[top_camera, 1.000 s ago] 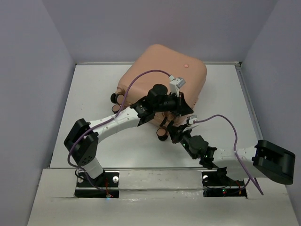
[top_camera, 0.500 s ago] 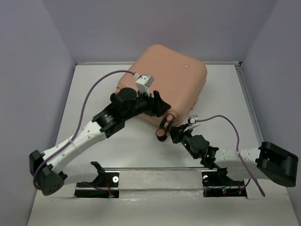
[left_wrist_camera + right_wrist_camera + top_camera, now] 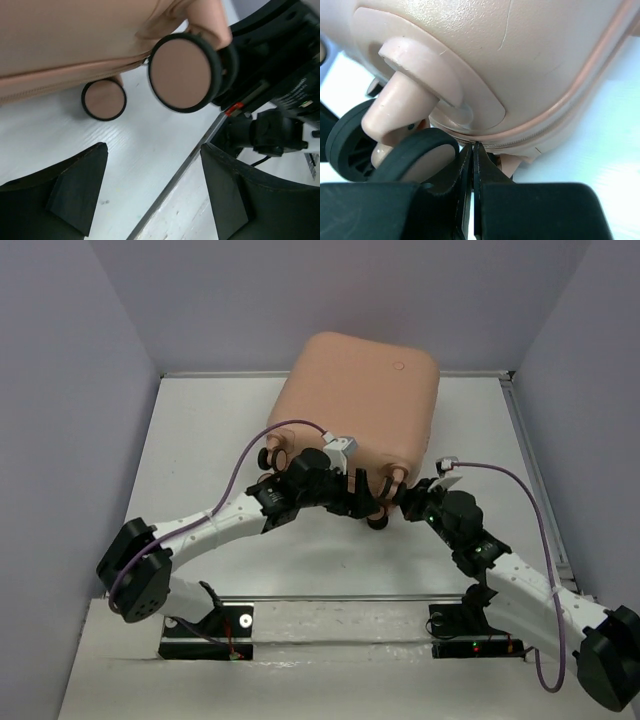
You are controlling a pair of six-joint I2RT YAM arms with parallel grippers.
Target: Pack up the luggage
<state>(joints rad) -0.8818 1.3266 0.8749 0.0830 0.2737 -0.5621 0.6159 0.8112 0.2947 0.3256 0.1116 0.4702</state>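
The luggage is a peach-pink hard-shell suitcase lying shut at the back middle of the table, its caster wheels facing the arms. My left gripper hovers open at the suitcase's near edge with nothing between its fingers. In the left wrist view two wheels and the shell sit ahead of it. My right gripper is shut, and its tips press against the zip seam under the shell, beside a wheel.
Purple-grey walls close the white table in on three sides. A raised rail runs along its right edge. The two arms meet close together at the suitcase's near edge, with purple cables looping above them.
My left gripper has opened and swung from above the shell down to its near edge. The suitcase has turned slightly squarer. My right arm has moved rightward along the suitcase's near edge, still shut.
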